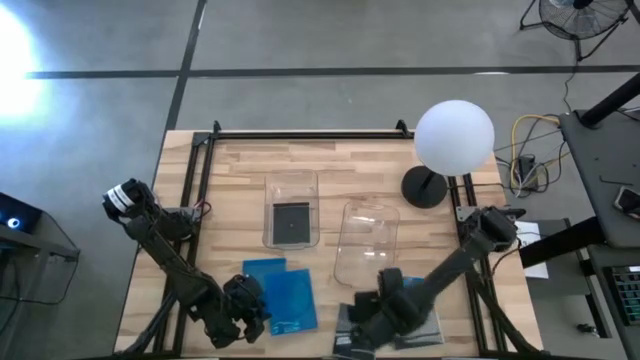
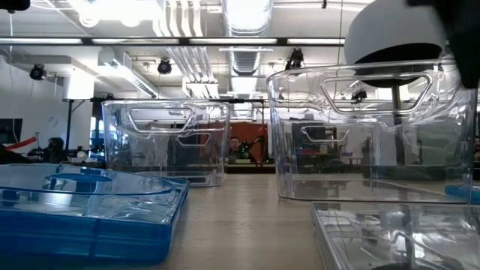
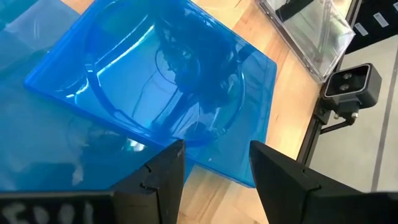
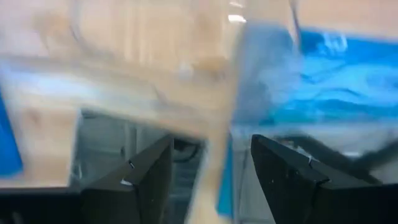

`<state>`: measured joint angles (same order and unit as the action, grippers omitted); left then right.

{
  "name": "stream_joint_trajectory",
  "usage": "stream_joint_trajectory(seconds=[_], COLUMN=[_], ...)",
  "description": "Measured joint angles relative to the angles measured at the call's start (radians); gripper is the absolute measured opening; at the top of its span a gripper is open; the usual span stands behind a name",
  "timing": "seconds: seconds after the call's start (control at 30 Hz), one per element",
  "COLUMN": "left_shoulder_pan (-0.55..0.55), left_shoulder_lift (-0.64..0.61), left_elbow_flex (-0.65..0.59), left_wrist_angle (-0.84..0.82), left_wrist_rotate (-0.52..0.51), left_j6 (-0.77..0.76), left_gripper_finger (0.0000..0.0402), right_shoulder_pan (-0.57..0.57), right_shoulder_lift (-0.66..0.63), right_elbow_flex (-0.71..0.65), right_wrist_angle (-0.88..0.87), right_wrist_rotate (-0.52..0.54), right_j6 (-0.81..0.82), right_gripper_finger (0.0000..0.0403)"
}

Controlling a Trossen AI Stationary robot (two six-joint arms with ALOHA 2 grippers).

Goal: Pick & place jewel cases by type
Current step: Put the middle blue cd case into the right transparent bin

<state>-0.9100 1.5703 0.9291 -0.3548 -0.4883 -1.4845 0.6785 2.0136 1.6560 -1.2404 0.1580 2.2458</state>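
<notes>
We see two clear bins on the worktop [image 1: 230,190], one at about ten o'clock from the table's middle [image 1: 291,209] already holding a dark jewel case [image 1: 291,222], the other [image 1: 366,243] just to its three o'clock and seemingly bare; we judge they stand side by side so that each type gets its own bin. The blue jewel cases [image 1: 280,294] lie overlapped in a loose stack at about seven o'clock, near the front edge, within reach of our left arm. Our left gripper [image 1: 243,316] sits at the stack's eight o'clock edge with its fingers [image 3: 163,182] spread apart and gripping nothing; in its wrist view the top blue case [image 3: 161,81] lies flat just ahead of the fingertips, not between them. Our right gripper [image 1: 368,322] hangs low at about five o'clock over the dark and clear cases [image 1: 425,325] at the front edge. Its wrist view is smeared, but the fingers [image 4: 140,180] stand apart with nothing caught between them, so we call it released. We judge that the cases under it are a little way below, and it does not touch them.
</notes>
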Motion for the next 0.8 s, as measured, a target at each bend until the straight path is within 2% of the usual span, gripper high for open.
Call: stream_joint_trajectory(seconds=[0.2, 0.3, 0.37, 0.47, 0.6, 0.7, 0.8], left_shoulder_pan=[0.002, 0.002, 0.002, -0.001, -0.004, -0.011, -0.021], left_shoulder_lift=[0.0, 0.0, 0.0, 0.0, 0.0, 0.0, -0.001], left_elbow_flex=[0.0, 0.0, 0.0, 0.0, -0.001, -0.01, -0.047], left_wrist_angle=[-0.001, -0.002, -0.004, -0.009, -0.047, -0.071, -0.016], left_wrist_rotate=[0.009, 0.023, 0.024, 0.024, 0.023, 0.018, 0.025], left_j6=[-0.002, -0.005, -0.007, -0.032, -0.1, -0.142, -0.164], left_gripper_finger=[0.0161, 0.0161, 0.0161, 0.0161, 0.0161, 0.0161, 0.0161], right_shoulder_pan=[-0.103, -0.135, -0.138, -0.12, -0.09, -0.082, -0.081], right_shoulder_lift=[-0.01, -0.034, -0.051, -0.075, -0.079, -0.038, 0.022], right_elbow_flex=[-0.041, -0.042, -0.042, -0.033, -0.013, -0.005, -0.006], right_wrist_angle=[-0.109, -0.188, -0.158, -0.035, 0.236, 0.44, 0.614], right_wrist_rotate=[0.134, 0.148, 0.17, 0.176, 0.193, 0.217, 0.22], right_j6=[-0.022, 0.001, -0.04, -0.122, -0.225, -0.256, -0.293], right_gripper_finger=[0.0209, 0.0209, 0.0209, 0.0209, 0.0209, 0.021, 0.021])
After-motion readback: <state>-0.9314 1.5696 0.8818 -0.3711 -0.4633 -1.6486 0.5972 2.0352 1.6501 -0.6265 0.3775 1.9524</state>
